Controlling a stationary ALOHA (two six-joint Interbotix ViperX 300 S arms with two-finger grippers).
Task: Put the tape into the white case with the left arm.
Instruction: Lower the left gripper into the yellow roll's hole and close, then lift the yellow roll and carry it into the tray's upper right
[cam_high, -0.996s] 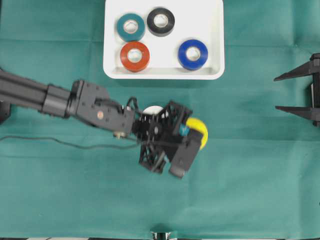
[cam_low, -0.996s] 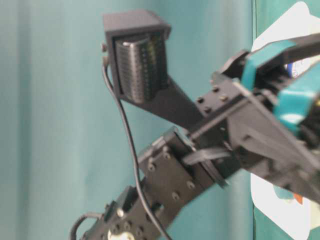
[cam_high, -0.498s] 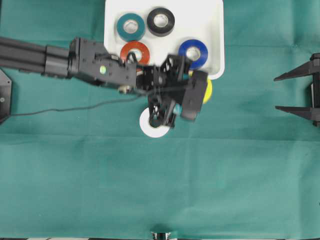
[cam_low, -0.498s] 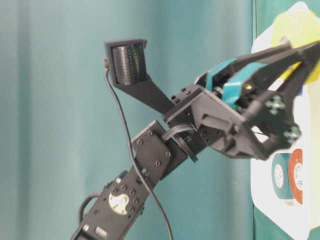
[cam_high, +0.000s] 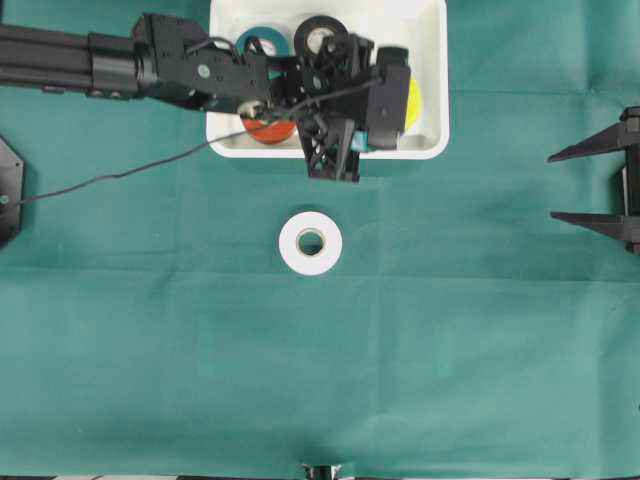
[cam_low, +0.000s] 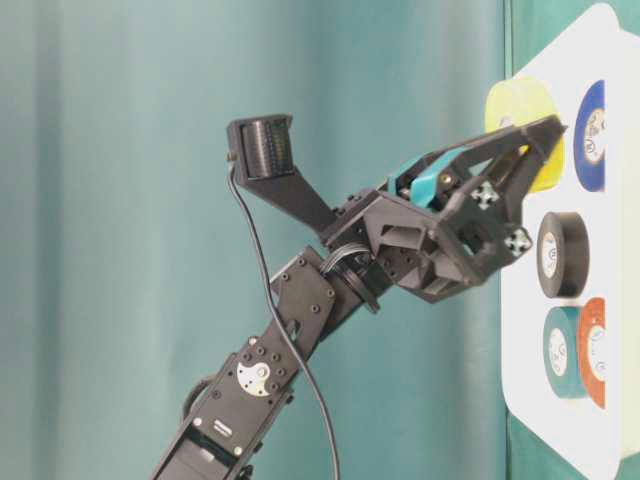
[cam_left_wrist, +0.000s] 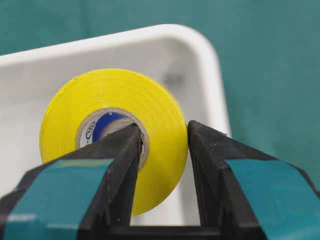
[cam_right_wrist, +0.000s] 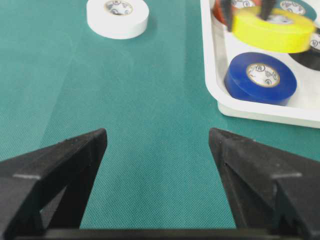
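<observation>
Above the shallow white plastic case, the left gripper pinches the yellow tape roll's wall; released here, it may land on the blue roll.

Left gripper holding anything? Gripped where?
Yes: the yellow tape, pinched through its wall, one finger in the core, the other on the outer face.

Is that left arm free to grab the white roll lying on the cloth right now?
Probably not yet: its end effector is shut on the yellow roll over the white case. Nothing blocks the white roll.
</observation>
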